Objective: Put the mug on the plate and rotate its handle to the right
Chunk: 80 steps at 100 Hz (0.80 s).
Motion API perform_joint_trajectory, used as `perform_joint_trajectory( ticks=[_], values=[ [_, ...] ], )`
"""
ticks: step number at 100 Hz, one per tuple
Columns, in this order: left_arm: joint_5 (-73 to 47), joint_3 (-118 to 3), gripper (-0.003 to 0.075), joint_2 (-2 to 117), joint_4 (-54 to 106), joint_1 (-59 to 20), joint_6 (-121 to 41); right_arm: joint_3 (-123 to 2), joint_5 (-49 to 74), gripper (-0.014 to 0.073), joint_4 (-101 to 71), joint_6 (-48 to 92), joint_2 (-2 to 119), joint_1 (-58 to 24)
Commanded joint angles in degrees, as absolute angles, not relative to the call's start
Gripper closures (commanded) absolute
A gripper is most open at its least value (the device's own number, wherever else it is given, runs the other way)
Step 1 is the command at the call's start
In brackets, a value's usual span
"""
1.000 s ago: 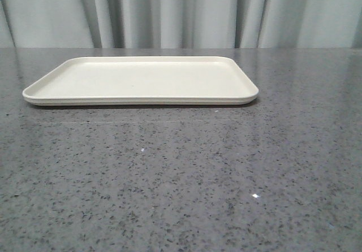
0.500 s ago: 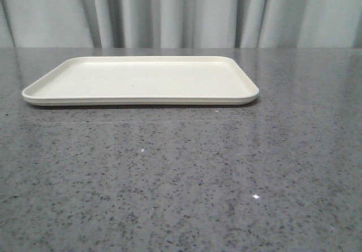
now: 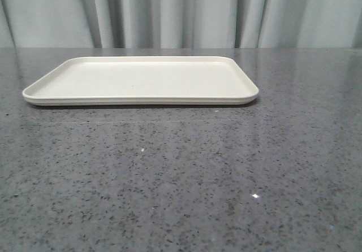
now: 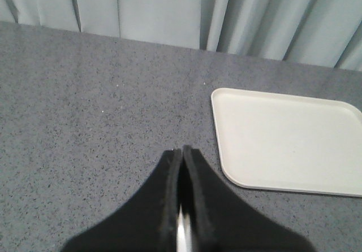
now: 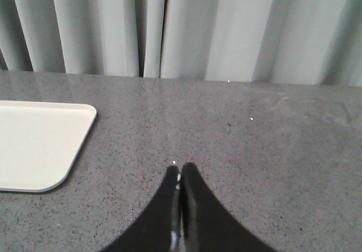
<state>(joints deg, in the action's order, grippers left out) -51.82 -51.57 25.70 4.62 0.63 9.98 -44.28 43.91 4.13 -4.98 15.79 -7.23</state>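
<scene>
The plate (image 3: pixel 141 81) lies flat and bare on the far half of the speckled grey table (image 3: pixel 181 178), its long side running across the front view, with a grey curtain (image 3: pixel 181 12) hanging behind. The mug and its handle appear in none of the 3 views, so where they sit cannot be told from here. Both arms are held back, out of the front view: the left gripper (image 4: pixel 182 156) has its 2 black fingers pressed together with nothing between them, the plate (image 4: pixel 288 142) lying off to one side of it, and the right gripper (image 5: pixel 180 170) is likewise clenched on nothing, with a rounded corner of the plate (image 5: pixel 39 144) just in its view. Neither claw touches the plate or the table. By my reading the task has not begun in earnest; this is the stage before any reach. The next move calls for finding the mug, parting the fingers of whichever arm is nearer to it, and approaching so that the body can be gripped while the handle stays free for the turn to the right.
</scene>
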Motion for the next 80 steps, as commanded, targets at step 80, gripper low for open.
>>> perform_joint_trajectory(
  ticks=[80],
  values=[
    [-54.16, -55.82, 0.0673, 30.47, 5.71, 0.69, 8.28, -51.53, 44.94, 0.049, 4.41, -4.9, 20.94, -6.85]
  ],
)
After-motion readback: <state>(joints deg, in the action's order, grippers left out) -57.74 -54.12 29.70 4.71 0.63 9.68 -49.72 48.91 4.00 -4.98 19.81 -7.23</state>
